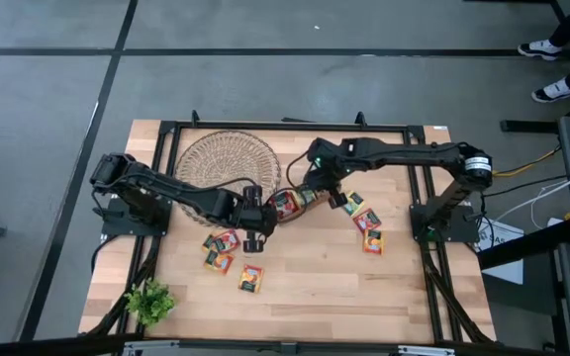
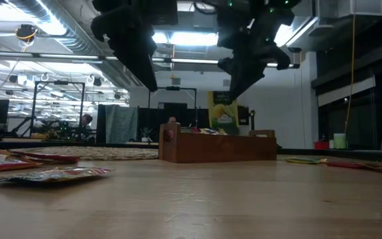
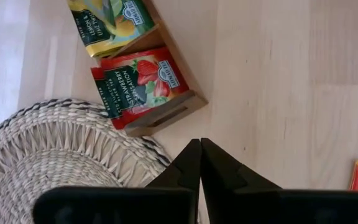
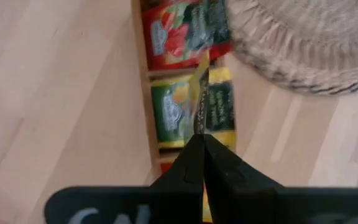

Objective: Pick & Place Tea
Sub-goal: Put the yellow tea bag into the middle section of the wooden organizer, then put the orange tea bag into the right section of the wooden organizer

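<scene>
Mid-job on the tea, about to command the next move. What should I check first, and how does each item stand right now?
1. Right gripper has a grip: ok, shut on a yellow sachet.
2. Sachet over the tray: ok, above the middle compartment.
3. Sachet lying flat: not ok, it hangs edge-on.
4. Left gripper out of the way: ok, shut and empty, beside the tray's end by the wicker dish.
5. Room left in that compartment: cannot tell.
</scene>
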Controlling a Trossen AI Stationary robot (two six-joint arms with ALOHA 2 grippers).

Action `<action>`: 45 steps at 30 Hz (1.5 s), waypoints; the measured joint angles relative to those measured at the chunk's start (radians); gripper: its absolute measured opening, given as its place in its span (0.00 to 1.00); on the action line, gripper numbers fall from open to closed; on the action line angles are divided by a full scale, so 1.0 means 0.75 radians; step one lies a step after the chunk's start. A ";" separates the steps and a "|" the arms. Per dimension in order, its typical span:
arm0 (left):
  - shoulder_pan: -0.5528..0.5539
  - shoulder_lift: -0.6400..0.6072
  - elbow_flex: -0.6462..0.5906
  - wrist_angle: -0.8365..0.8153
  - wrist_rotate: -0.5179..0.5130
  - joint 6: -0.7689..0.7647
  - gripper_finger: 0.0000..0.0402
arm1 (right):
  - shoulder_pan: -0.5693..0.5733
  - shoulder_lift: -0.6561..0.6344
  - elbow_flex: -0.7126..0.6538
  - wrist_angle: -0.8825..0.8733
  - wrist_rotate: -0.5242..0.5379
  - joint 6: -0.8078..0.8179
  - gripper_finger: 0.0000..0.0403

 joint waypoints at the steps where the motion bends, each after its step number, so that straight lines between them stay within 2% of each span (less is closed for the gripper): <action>1: 0.002 0.000 0.000 0.000 0.000 0.000 0.01 | -0.010 0.005 -0.001 -0.011 -0.009 -0.011 0.01; 8: 0.004 0.001 -0.003 0.004 0.000 -0.013 0.01 | -0.054 0.073 -0.001 -0.005 -0.181 -0.030 0.01; 16: 0.004 0.001 -0.003 0.006 0.000 -0.014 0.01 | -0.058 0.120 -0.001 0.006 -0.165 -0.033 0.01; 24: 0.004 0.001 -0.003 0.008 0.000 -0.015 0.02 | -0.067 0.120 -0.001 0.031 -0.161 -0.028 0.11; 33: 0.004 0.001 -0.003 0.008 0.000 -0.015 0.01 | -0.067 0.120 -0.001 0.064 0.093 0.056 0.23; 36: 0.004 0.001 -0.003 0.008 0.000 -0.015 0.02 | -0.059 0.120 0.021 0.060 0.228 0.161 0.25; 38: 0.004 0.001 -0.003 0.008 0.000 -0.015 0.02 | -0.048 0.118 0.049 0.051 0.267 0.230 0.25; 41: 0.004 0.001 -0.003 0.008 0.000 -0.023 0.01 | -0.023 0.100 0.073 -0.070 0.150 0.296 0.25; 45: 0.004 0.001 -0.003 0.006 0.000 -0.023 0.01 | 0.001 0.031 -0.001 -0.154 -0.129 0.456 0.25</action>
